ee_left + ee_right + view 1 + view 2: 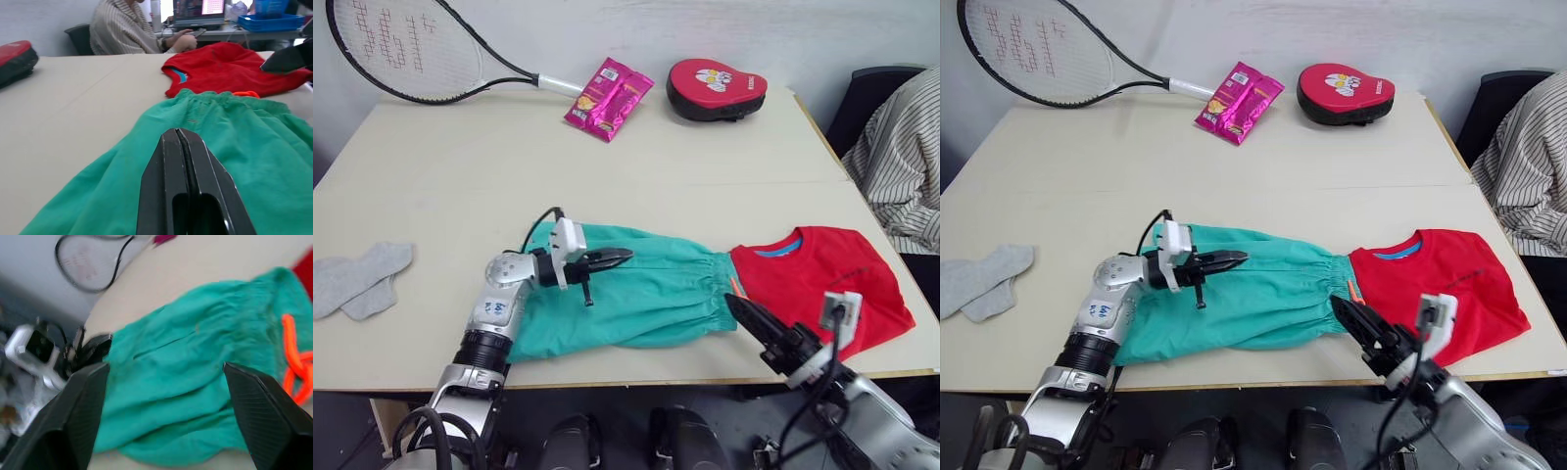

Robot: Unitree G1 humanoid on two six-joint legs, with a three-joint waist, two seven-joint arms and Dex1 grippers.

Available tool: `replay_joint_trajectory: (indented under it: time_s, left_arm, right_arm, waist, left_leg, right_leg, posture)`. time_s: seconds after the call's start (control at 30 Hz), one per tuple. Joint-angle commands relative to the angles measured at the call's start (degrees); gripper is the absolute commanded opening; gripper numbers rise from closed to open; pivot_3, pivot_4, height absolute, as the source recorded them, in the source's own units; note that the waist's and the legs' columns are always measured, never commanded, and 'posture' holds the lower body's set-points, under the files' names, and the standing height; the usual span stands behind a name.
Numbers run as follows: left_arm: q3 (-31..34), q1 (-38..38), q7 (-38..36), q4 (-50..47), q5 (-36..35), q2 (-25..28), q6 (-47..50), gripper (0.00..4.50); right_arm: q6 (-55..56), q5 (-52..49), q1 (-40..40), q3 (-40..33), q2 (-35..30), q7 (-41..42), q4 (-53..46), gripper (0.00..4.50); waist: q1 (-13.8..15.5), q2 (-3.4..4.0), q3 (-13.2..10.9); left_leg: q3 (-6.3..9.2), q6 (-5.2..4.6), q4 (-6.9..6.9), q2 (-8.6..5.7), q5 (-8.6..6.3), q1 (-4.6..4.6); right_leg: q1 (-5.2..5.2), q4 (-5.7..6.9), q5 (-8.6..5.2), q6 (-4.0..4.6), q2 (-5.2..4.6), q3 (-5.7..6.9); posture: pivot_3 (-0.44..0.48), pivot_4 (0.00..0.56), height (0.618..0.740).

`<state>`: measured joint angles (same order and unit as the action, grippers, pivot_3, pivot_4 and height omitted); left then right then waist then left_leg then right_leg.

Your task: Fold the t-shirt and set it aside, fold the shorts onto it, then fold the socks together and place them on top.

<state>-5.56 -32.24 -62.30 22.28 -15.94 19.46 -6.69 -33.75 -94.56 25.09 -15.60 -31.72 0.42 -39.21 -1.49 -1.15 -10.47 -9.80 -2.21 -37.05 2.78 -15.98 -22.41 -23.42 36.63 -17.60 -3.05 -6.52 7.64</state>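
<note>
The teal-green shorts (646, 289) lie flat near the table's front edge, waist toward the right. Their orange drawstring (293, 357) touches the left edge of the folded red t-shirt (822, 274). My left gripper (617, 258) hovers shut over the shorts' left half, with no cloth between its fingers (195, 171). At the front edge of the shorts' waist end, my right gripper (166, 367) stands open, its fingers spread wide over the cloth. The grey socks (357, 279) lie loose at the far left.
Along the back of the table (607, 176) lie a tennis racket (411, 49), a pink snack packet (607, 96) and a red padded mitt (715, 86). A person in a striped shirt (901, 166) sits at the right beside a dark chair.
</note>
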Motion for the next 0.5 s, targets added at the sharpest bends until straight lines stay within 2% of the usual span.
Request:
replay_joint_trajectory:
  time_s: [0.03, 0.2, 0.3, 0.5]
  left_arm:
    - [-1.3, -0.6, 0.1, 1.7, 2.2, -0.8, -2.3, 0.00]
    - [-3.5, -1.4, 4.3, 7.4, 8.0, -1.5, -4.4, 0.00]
    - [-3.8, -1.6, 6.4, 10.1, 10.3, -1.5, -4.9, 0.00]
    - [-3.6, -1.6, 7.3, 11.2, 10.5, -1.6, -2.3, 0.00]
  right_arm:
    - [-0.7, -10.4, 3.1, 0.8, -2.4, -7.5, -3.3, 4.49]
    - [1.0, -11.4, 2.0, 6.2, -0.5, -17.2, -0.5, 4.49]
    - [0.7, -6.2, -0.1, 9.3, 1.3, -17.7, 2.0, 4.49]
    - [1.0, 1.6, -5.7, 14.1, 7.3, -19.3, 9.0, 4.49]
  waist:
    - [0.0, -0.10, -0.1]
    - [0.1, -0.17, -0.1]
    - [0.2, -0.18, -0.1]
    - [0.0, -0.43, 0.1]
  left_leg:
    - [0.00, 0.01, 0.00, 0.00, -0.01, 0.01]
    - [0.00, 0.17, -0.01, -0.01, -0.09, -0.11]
    - [0.03, 0.12, 0.00, 0.00, -0.10, -0.25]
    - [0.02, 0.06, 0.00, 0.02, -0.15, -0.18]
  right_leg:
    - [0.02, -0.01, 0.00, 0.00, 0.01, 0.00]
    - [-0.01, -0.23, 0.05, -0.09, 0.03, -0.03]
    - [-0.06, -0.44, 0.11, -0.19, 0.05, -0.02]
    - [0.08, -0.61, 0.25, -0.28, 0.05, -0.02]
  posture:
    - [0.000, 0.150, 0.740]
    - [0.000, 0.150, 0.740]
    - [0.000, 0.150, 0.740]
    - [0.000, 0.150, 0.740]
